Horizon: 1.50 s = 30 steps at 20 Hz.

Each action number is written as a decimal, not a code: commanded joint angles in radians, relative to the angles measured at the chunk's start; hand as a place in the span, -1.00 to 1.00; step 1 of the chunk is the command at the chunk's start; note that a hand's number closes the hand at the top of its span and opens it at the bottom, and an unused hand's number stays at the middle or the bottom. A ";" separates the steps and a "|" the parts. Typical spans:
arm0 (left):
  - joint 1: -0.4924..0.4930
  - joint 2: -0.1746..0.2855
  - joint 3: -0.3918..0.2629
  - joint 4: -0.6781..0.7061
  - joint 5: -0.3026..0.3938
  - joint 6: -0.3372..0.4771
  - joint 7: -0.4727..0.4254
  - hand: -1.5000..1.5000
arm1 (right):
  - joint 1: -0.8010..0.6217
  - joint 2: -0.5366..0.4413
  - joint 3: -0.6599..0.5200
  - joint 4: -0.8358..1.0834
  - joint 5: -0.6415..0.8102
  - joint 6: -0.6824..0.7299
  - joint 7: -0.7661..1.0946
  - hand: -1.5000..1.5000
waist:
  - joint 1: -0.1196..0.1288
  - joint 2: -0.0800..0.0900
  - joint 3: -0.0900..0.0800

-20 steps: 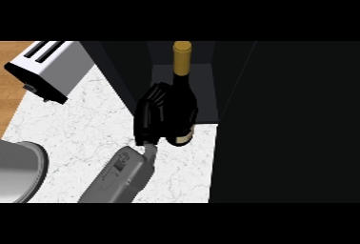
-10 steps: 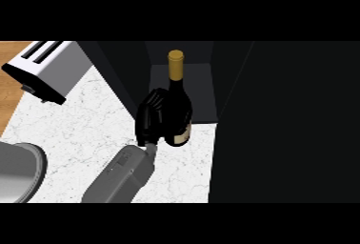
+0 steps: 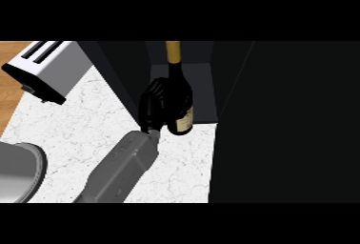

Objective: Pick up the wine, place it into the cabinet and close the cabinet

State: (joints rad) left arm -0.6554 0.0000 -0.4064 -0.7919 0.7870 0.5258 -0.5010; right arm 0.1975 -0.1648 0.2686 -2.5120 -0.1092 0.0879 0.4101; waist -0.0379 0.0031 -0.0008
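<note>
Dark cabinet (image 3: pixel 281 119), its compartment open, set on a white marbled tabletop (image 3: pixel 91 119); a white toaster (image 3: pixel 45 66) lies well to the cabinet's left and a grey round vessel (image 3: pixel 17 171) further off, at the lower left. Wine (image 3: pixel 174 57), a dark bottle with a gold neck, stands at the front of the cabinet's opening. Left hand (image 3: pixel 156 107), black, has its fingers curled round the bottle's body.

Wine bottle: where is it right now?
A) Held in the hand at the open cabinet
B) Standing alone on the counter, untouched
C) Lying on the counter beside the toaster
A: the left hand is curled round the wine bottle, whose gold-capped neck points into the open cabinet; the toaster stands apart at the left.
</note>
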 commanded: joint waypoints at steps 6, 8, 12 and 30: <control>-0.163 0.000 0.034 0.171 0.092 0.010 -0.016 1.00 | 0.079 -0.022 -0.029 -0.214 -0.145 0.029 0.074 -1.00 | -0.014 0.001 0.001; -0.221 0.004 0.063 0.215 0.078 -0.016 0.030 1.00 | 0.069 -0.003 -0.038 -0.189 -0.122 0.008 0.080 -1.00 | 0.003 0.000 0.001; -0.233 0.000 0.071 0.238 0.097 -0.021 -0.022 1.00 | 0.089 -0.015 -0.046 -0.207 -0.136 0.030 0.085 -1.00 | 0.004 -0.002 0.001; -0.472 0.065 0.067 0.640 -0.060 0.150 -0.036 -1.00 | 0.067 0.043 0.037 -0.119 -0.059 0.051 0.007 -1.00 | -0.030 0.013 0.000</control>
State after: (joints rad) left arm -1.0998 0.0309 -0.3312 -0.2190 0.7609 0.6632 -0.5224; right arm 0.2192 -0.1185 0.2867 -2.4955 -0.1090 0.1372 0.3767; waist -0.0577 0.0129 -0.0005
